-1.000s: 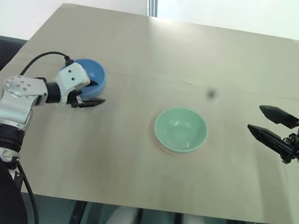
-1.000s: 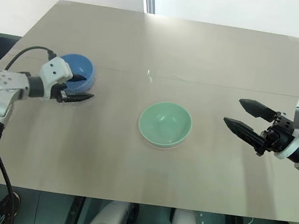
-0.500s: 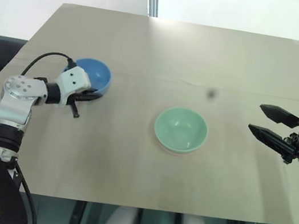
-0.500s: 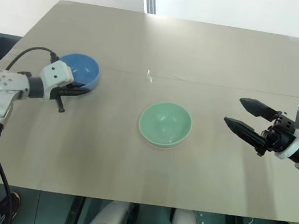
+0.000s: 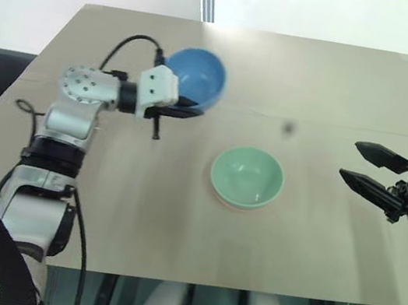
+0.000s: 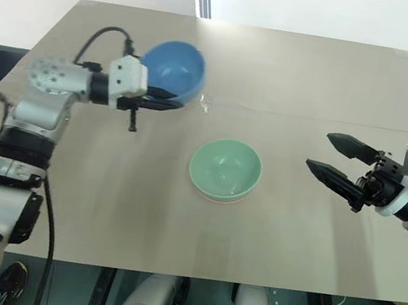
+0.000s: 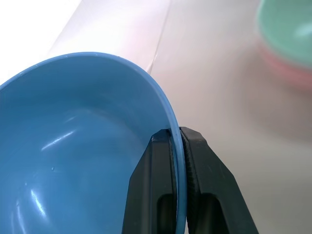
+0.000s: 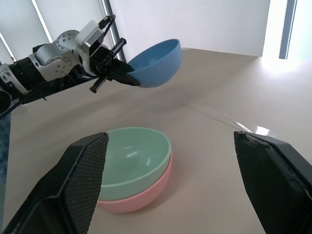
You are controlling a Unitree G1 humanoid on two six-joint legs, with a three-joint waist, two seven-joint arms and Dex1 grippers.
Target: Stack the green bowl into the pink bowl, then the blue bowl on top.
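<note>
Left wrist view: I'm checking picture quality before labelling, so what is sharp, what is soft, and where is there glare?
Left wrist view: the sky-blue plastic bowl's rim in the left claw is sharp; the mint-green plastic bowl on the salmon-pink plastic bowl is blurred; the upper corner is washed out white. Right wrist view: a bright glare patch on the beige table.

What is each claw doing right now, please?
Left claw: closed on the rim of the blue bowl, held in the air.
Right claw: open, holding nothing.

The blue bowl [image 5: 195, 77] hangs tilted above the table, far left. The green bowl [image 5: 247, 176] sits nested upright in the pink bowl [image 8: 141, 195], centre.
</note>
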